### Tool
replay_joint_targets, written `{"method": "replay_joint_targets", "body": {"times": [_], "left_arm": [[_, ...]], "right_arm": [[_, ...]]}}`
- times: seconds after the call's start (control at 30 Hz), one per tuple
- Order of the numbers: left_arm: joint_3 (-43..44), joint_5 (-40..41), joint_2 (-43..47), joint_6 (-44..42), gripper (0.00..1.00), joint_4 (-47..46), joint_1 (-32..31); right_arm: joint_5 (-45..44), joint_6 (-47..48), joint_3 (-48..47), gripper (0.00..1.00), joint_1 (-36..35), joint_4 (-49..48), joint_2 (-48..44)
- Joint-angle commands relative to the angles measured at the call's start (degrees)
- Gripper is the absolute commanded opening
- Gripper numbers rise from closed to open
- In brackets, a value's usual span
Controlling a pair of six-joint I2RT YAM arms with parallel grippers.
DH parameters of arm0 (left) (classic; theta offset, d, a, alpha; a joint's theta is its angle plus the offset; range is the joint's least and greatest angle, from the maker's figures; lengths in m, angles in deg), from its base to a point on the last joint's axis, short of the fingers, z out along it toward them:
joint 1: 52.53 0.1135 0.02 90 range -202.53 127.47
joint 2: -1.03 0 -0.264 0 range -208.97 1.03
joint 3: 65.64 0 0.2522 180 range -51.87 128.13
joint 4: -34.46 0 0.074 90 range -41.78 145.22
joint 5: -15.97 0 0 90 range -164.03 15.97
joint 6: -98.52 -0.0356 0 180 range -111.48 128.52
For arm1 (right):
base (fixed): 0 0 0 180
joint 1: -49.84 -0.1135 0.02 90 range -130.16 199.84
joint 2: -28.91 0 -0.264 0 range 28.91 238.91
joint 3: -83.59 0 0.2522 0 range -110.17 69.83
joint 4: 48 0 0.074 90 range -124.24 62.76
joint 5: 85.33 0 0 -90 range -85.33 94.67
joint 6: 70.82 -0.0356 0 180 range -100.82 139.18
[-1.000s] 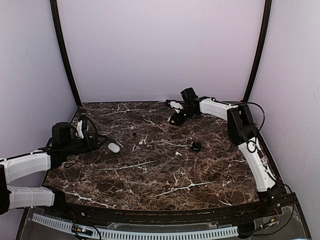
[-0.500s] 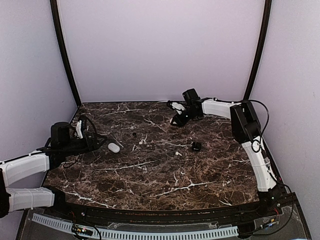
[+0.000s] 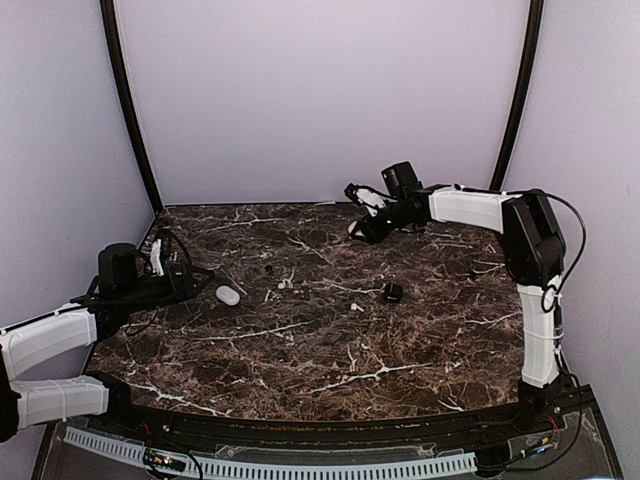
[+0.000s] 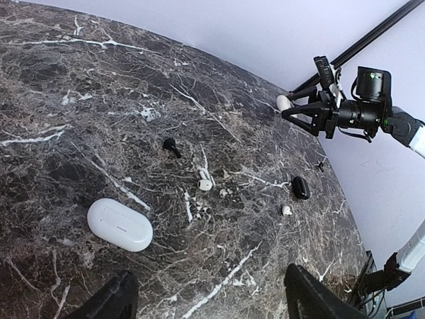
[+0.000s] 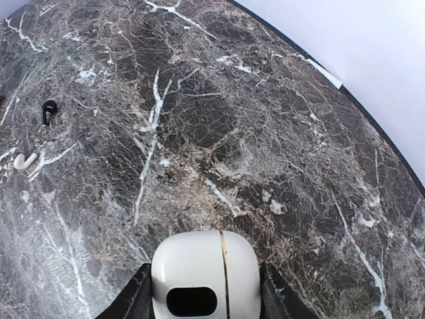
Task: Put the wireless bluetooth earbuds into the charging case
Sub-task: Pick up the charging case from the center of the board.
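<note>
Your right gripper (image 5: 206, 292) is closed on a white charging case (image 5: 206, 272), with one finger pressed against each side. It seems to be lifted clear of the marble table (image 3: 330, 350), over the far part, a little right of centre. The case is a glossy, rounded pebble with a thin seam down its middle and a dark oval recess facing the wrist camera.

The earbuds lie on the table, well apart from that gripper and toward the middle. A black earbud (image 4: 170, 145) with a short stem sits near a white earbud (image 4: 204, 181), which is glossy and also stemmed. A third, tiny white bud (image 4: 286, 210) rests just beside a small black case (image 4: 300, 187). It is too small to make out its shape.

Your left gripper (image 4: 209, 299) is open, with the fingers spread wide and nothing between them. Only the fingertips show, cut off by the bottom edge of the wrist view. A second white case (image 4: 119, 224) lies on the table just ahead of the left finger, between the gripper and the black and white earbuds.
</note>
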Motion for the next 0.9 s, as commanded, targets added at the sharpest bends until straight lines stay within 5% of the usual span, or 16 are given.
{"method": "replay_joint_targets", "body": {"times": [0.0,0.03,0.2,0.4,0.6,0.87], "left_arm": [[-0.8,-1.0,0.4,1.7,0.89,-1.1,0.3],[-0.9,0.1,0.5,3.2,0.97,-0.9,0.3],[-1.7,8.3,3.5,8.2,0.99,2.1,0.3],[-7.1,-10.9,-0.5,10.1,0.81,-16.5,-0.2],[-1.2,-6.2,-11.0,3.3,0.79,-16.3,-15.6],[4.3,-12.1,-24.2,4.4,0.79,-30.6,-21.2]], "right_arm": [[-1.9,-2.1,7.1,0.29,-2.2,-5.1,-7.4],[-2.4,-2.4,9.0,0.29,-2.7,-5.6,-8.9],[-4.4,-4.5,18.2,0.29,-6.0,-7.6,-16.2],[-6.5,-6.2,29.3,0.28,-11.6,-12.1,-25.3],[-9.7,-5.1,41.0,0.27,-16.3,-18.9,-33.1],[-14.7,-3.2,52.0,0.26,-24.6,-28.1,-41.7]]}}
